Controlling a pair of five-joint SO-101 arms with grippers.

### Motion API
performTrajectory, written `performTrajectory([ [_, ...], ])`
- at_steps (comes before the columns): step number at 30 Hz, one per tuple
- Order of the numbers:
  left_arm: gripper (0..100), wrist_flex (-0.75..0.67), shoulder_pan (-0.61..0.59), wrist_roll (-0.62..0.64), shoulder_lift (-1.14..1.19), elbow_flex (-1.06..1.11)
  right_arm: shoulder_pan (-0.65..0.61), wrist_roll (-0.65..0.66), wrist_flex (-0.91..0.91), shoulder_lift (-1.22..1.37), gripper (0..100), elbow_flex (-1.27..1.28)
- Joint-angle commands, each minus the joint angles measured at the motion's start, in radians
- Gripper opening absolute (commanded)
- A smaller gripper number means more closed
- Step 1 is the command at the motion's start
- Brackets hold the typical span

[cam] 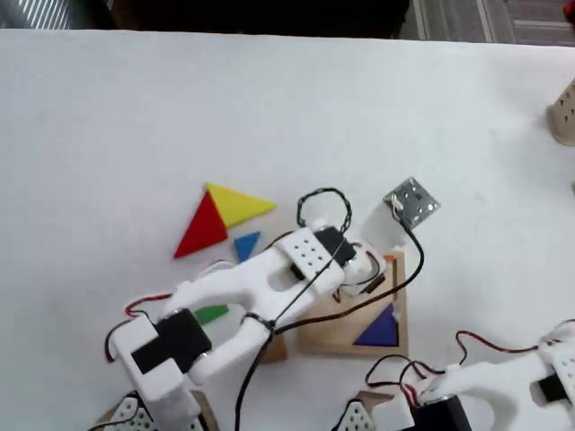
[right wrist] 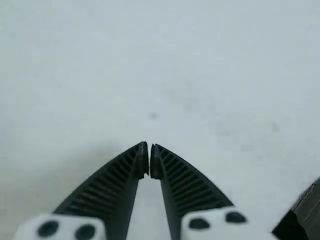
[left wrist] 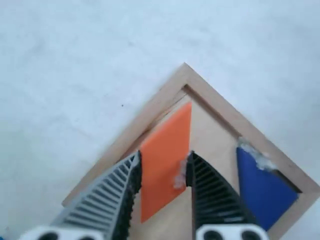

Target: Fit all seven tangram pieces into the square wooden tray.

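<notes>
Left end effector [left wrist: 164, 160]: clasping the orange piece [left wrist: 165, 132] inside the tray [left wrist: 150, 112], lower centre.
Right end effector [right wrist: 149, 160]: hanging clenched over the desk [right wrist: 150, 60].
Blue piece [left wrist: 262, 187]: lying in the tray, lower right.

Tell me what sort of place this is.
Probably a robotics lab bench: a plain white table, small wired robot arms, and a wooden tray with tangram pieces beside it.
</notes>
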Motion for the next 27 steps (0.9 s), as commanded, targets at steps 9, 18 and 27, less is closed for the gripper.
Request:
performTrajectory([
  [9,27,-0.008,0.01,0.002,-0.016,0.04,0.094,0.068,-0.041,-0.021,2.0,-0.057],
  [18,27,0.164,-0.058,0.0,-0.157,0.041,0.122,0.14,-0.085,-0.021,1.8,-0.034],
  [27,27,0.08,-0.259,0.0,-0.38,0.199,0.084,0.143,-0.104,-0.021,1.9,0.064],
])
